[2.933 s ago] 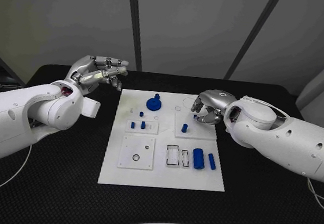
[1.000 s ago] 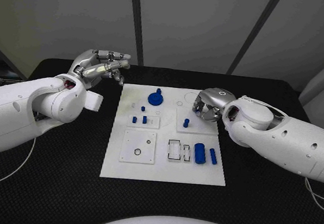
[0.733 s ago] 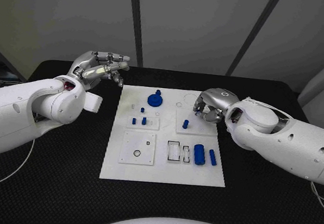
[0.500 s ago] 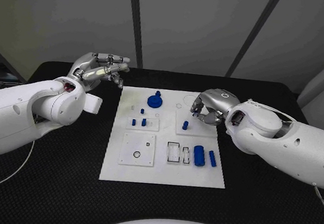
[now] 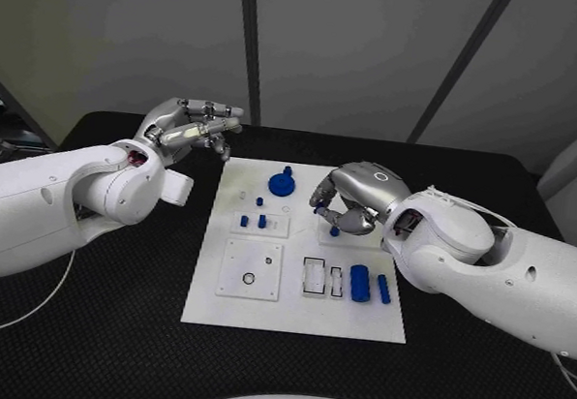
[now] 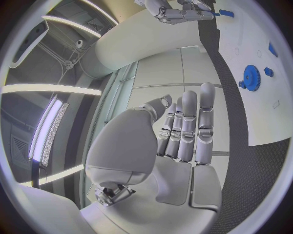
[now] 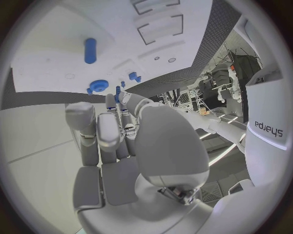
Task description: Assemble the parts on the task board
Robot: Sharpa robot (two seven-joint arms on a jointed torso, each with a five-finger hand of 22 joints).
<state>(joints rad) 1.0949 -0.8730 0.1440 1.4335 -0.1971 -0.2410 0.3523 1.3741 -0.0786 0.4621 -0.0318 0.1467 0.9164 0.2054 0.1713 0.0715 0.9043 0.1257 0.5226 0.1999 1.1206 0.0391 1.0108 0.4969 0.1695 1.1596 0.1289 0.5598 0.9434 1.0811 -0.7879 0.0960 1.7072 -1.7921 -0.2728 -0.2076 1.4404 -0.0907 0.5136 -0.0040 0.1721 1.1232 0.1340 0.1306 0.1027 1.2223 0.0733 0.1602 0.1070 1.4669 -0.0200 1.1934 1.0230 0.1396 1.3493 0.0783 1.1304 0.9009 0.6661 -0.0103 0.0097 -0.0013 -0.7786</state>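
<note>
Right hand (image 5: 348, 199) over task board (image 5: 290, 312) mid-right, fingers curled down around small upright blue peg (image 5: 335, 231); can't tell if peg actually clamped. Left hand (image 5: 191, 128) off board's far-left corner, above bench, fingers apart, holding nothing. Step, my read: peg pickup. Next: confirm grip, lift straight, find matching hole.

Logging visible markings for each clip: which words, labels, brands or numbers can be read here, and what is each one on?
"sharpa", seen turned about in the right wrist view: on the robot's white arm casing.
Task board: no print that can be read; only outlines and holes.
Blue parts: no markings to be made out.
</note>
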